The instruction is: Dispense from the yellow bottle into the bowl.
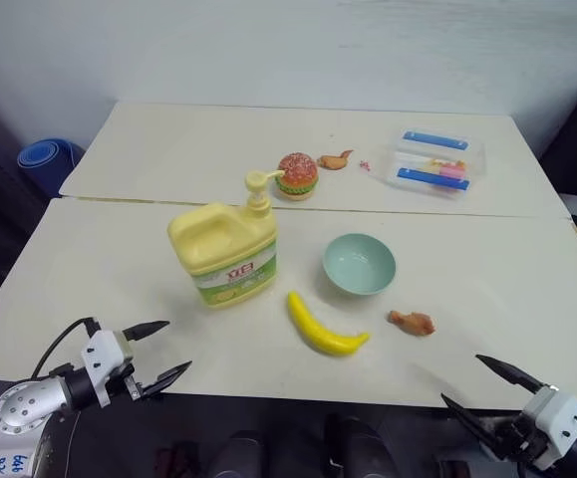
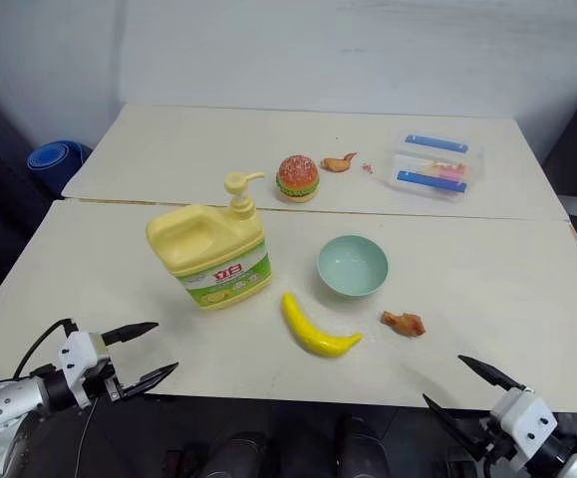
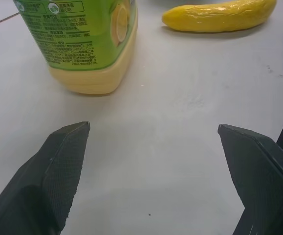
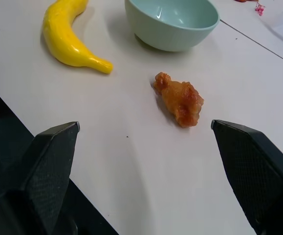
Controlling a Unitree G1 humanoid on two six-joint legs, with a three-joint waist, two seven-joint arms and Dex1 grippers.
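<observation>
The yellow bottle stands upright on the near table, a squat pale-yellow jug with a pump top and a green-white label; its lower part shows in the left wrist view. To its right sits the pale mint-green bowl, empty, also seen in the right wrist view. My left gripper hovers open at the table's near left edge, short of the bottle. At the near right edge my right gripper is open too, nothing between its fingers.
A yellow banana lies in front of the bowl, and a fried chicken piece sits to its right. On the far table are a toy burger, a small brown piece and a clear plastic box. A blue roll lies on the floor at left.
</observation>
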